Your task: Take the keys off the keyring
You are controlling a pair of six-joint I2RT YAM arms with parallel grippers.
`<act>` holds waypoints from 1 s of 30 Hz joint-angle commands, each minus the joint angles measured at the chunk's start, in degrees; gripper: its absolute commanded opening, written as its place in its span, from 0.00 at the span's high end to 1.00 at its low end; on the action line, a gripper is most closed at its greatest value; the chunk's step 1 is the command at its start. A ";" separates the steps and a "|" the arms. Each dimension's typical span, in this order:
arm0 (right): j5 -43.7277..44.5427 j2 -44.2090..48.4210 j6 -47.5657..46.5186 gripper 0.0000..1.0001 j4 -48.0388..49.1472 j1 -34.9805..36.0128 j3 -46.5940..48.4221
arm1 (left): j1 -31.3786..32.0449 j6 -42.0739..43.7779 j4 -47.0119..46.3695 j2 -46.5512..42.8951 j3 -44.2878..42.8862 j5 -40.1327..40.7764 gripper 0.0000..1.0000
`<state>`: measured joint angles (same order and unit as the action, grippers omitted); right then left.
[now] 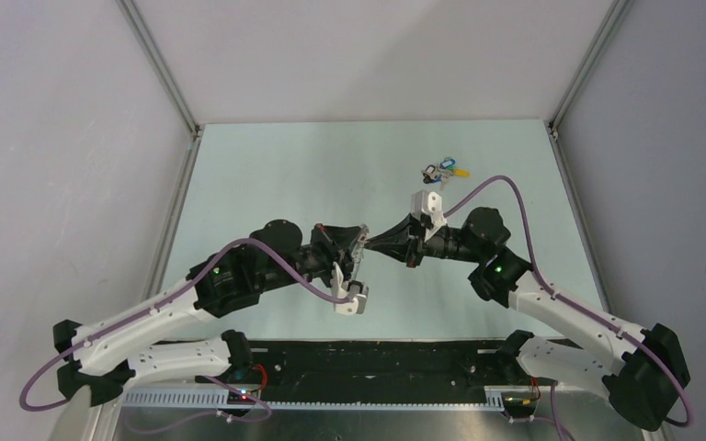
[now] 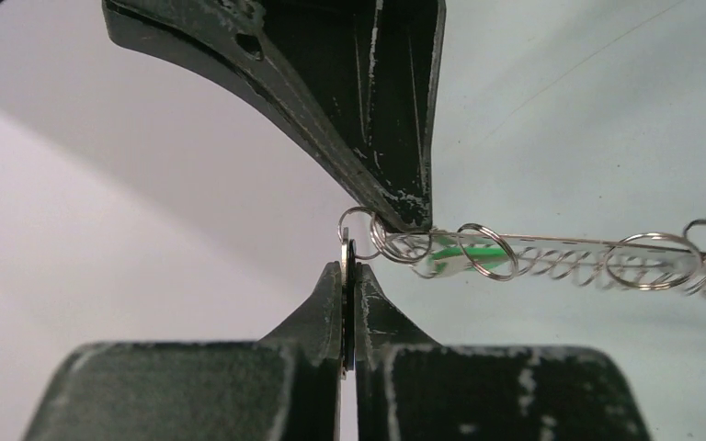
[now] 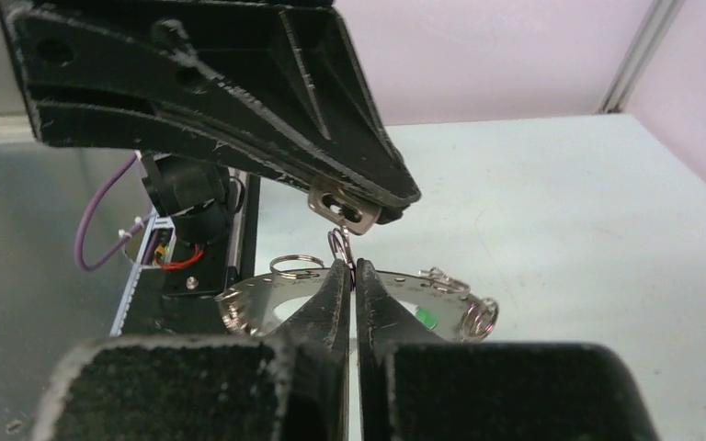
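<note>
Here the two arms are met tip to tip above the middle of the pale green worktop [image 1: 285, 175]. The left gripper [image 2: 349, 294] is seen fully closed, and a thin flat piece is pinched edge-on between its pads. From the right wrist camera this piece is shown as a flat silvery tab [image 3: 345, 208] with a slot in it, sticking out of the left fingertips. Whether it belongs to a key cannot be told.

The right gripper [image 3: 351, 276] is closed as well, no gap being left between its fingers. A small split ring [image 3: 338, 243] is caught at its tips, just under the tab and touching it.

The keyring [image 2: 597, 262] is found directly at the meeting point of the two grippers, on the far side of the right fingertips. In the left wrist view it is seen edge-on: its long axis is laid almost level, running away from the fingertips to the right edge of the picture and dipping slightly there. Its rim is a flat metal band with holes and small wire loops along it, and several larger loops are threaded along it. In the right wrist view its broad face is turned upward. It is held clear of the worktop.

The green-headed key [image 2: 464, 262] is seen at the near end of the keyring, partly hidden behind the wire loops, so its direction cannot be read. The other key of the task cannot be made out with certainty.

A bunch of keys with blue and yellow heads [image 1: 443, 171] is lying on the worktop, farther back and well apart from the grippers.
</note>
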<state>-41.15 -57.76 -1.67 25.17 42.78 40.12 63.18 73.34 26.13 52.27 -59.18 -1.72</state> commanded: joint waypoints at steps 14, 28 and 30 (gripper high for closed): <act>20.91 10.74 25.61 1.00 25.06 -3.34 -14.48 | -0.14 -4.35 -4.47 -3.39 4.75 -2.81 1.00; 11.10 14.64 7.84 0.52 15.05 -2.27 -14.91 | -0.16 -5.88 -4.60 -3.51 5.05 -3.57 1.00; 8.79 14.89 3.94 0.54 12.17 -2.32 -13.82 | -0.14 -5.70 -4.64 -3.77 5.08 -3.74 1.00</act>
<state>-28.40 -44.21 12.75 42.83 40.42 23.86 63.07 68.31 23.81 50.46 -53.93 -4.78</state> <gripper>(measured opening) 0.475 0.023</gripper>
